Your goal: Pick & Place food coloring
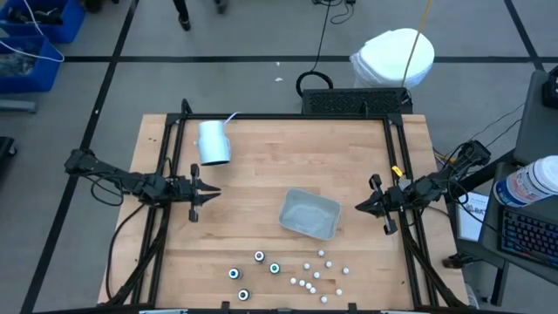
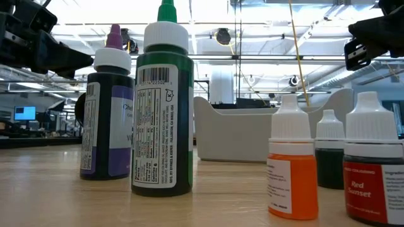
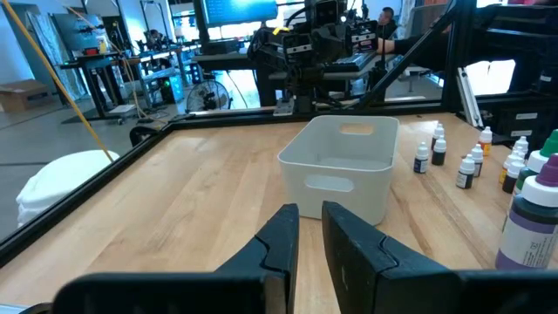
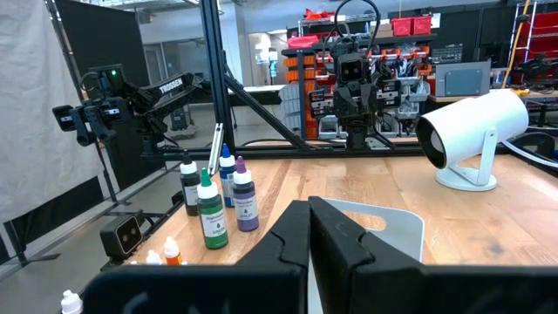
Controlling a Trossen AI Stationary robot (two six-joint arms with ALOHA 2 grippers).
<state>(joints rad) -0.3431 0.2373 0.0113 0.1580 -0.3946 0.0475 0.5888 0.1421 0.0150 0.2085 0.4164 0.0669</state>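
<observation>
The food coloring stands upright near the table's near edge: several dark round bottles (image 1: 259, 256) and, to their right, several small white-capped ones (image 1: 321, 272). The low view shows a green bottle (image 2: 162, 107), a purple one (image 2: 107, 107) and an orange one (image 2: 293, 164) up close. My left gripper (image 1: 209, 193) hovers level at the table's left, its fingers (image 3: 288, 228) a narrow gap apart with nothing between them. My right gripper (image 1: 359, 207) hovers level at the right, shut and empty (image 4: 309, 206). Both point toward the middle, well away from the bottles.
An opaque light grey rectangular tray (image 1: 309, 214) sits mid-table between the two grippers, seen also in the left wrist view (image 3: 344, 166). A pale blue cylinder (image 1: 214, 142) lies at the far left. A black frame (image 1: 288, 116) borders the wooden table.
</observation>
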